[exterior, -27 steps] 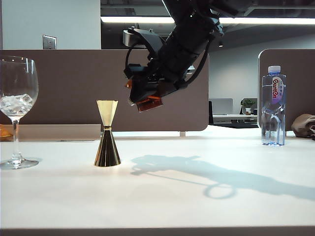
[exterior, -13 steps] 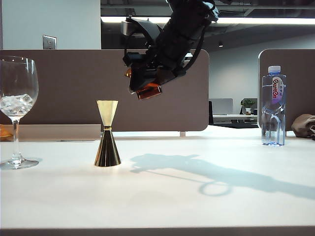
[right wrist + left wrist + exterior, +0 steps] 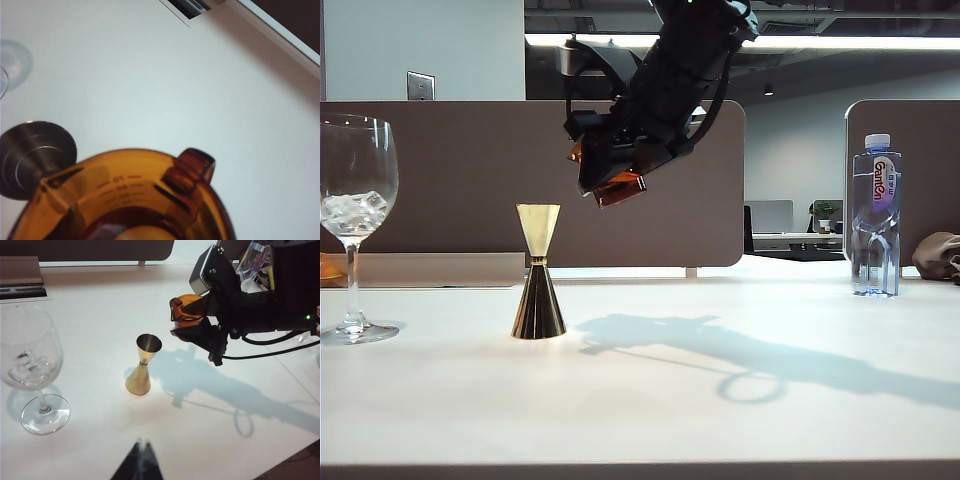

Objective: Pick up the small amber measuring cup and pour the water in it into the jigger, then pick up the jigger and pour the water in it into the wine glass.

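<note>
The small amber measuring cup (image 3: 621, 187) hangs tilted in the air, above and just right of the jigger (image 3: 538, 272). My right gripper (image 3: 608, 170) is shut on the cup. The gold jigger stands upright on the white table, its open top (image 3: 37, 157) showing beside the cup's rim (image 3: 125, 172). The wine glass (image 3: 353, 215), with ice in its bowl, stands at the far left. I cannot make out the water in the cup. My left gripper (image 3: 141, 446) hovers shut and empty over the near table, short of the jigger (image 3: 142, 367).
A plastic water bottle (image 3: 876, 215) stands at the back right of the table (image 3: 720, 420). A brown partition (image 3: 470, 180) runs behind the table. The right arm's shadow (image 3: 720, 350) falls to the right of the jigger.
My right gripper has carried the cup upward and slightly left, closer to above the jigger. The left gripper, jigger and wine glass have not moved.
</note>
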You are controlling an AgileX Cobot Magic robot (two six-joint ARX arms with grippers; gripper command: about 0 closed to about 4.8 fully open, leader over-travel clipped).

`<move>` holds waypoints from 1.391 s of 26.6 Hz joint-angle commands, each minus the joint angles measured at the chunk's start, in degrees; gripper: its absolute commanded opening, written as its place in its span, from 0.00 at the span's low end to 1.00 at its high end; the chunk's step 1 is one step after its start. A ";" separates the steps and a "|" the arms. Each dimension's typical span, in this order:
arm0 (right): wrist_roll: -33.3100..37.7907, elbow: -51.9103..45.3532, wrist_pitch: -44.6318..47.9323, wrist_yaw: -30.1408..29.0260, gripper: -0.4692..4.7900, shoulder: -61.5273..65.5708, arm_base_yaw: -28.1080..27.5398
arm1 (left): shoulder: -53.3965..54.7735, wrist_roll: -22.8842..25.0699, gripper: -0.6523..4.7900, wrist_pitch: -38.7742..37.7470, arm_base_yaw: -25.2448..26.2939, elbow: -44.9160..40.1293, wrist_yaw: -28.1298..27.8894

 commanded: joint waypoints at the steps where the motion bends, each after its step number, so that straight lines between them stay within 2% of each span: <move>1: -1.22 0.42 1.01 0.39 0.09 -0.42 0.37 | 0.02 0.04 0.12 0.68 0.02 0.17 0.17; 25: -5.51 4.07 -1.55 2.34 0.09 -0.42 0.83 | 0.02 0.04 0.12 0.68 0.02 0.17 0.17; 37: -7.34 4.35 -1.53 3.56 0.09 1.18 2.80 | 0.02 0.04 0.12 0.68 0.02 0.17 0.17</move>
